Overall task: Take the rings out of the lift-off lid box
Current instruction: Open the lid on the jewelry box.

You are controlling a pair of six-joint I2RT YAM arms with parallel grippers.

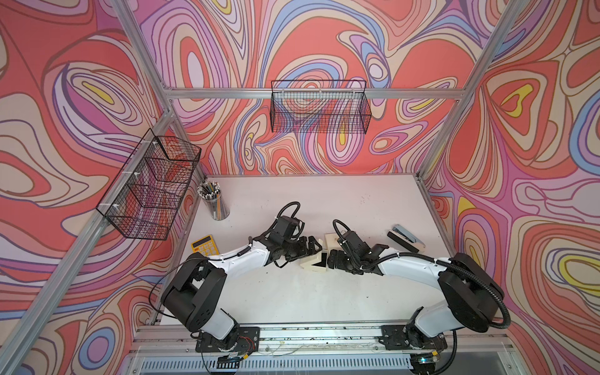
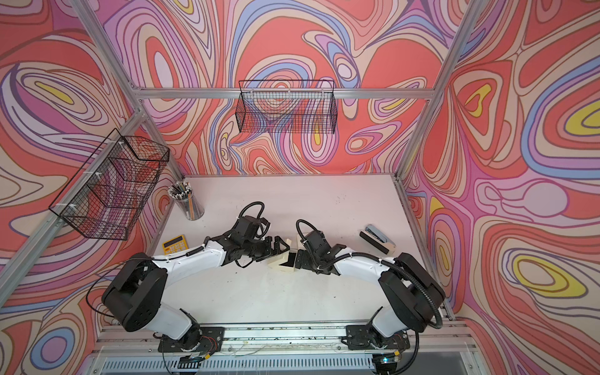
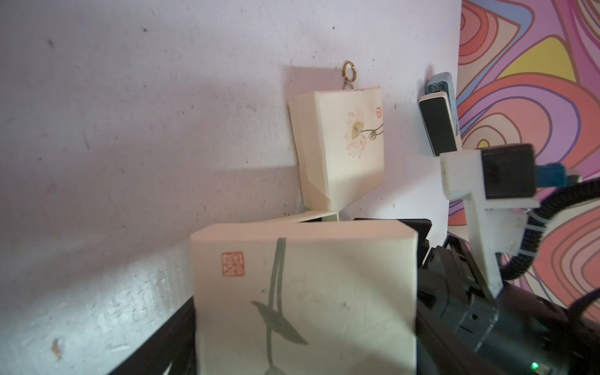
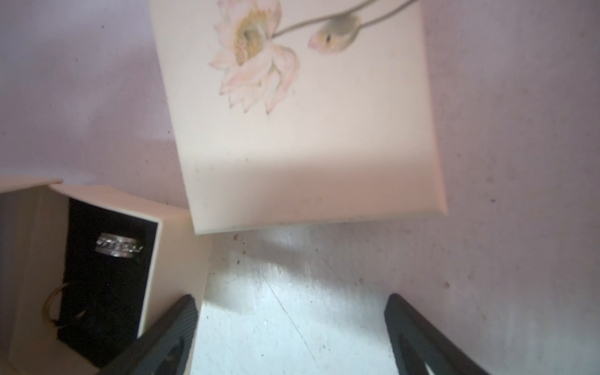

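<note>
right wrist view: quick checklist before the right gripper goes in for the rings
1. Lid off box, tipped up beside it: ok.
2. Left gripper clamps lid, open box beside right gripper: ok.
3. Right gripper open, empty: ok.
4. Silver ring visible in the black lining: ok.
5. Thin ring reachable: cannot tell, half hidden at lining edge.
6. Right gripper aimed at box: not ok, gap faces bare table; box sits beside one finger.
</note>
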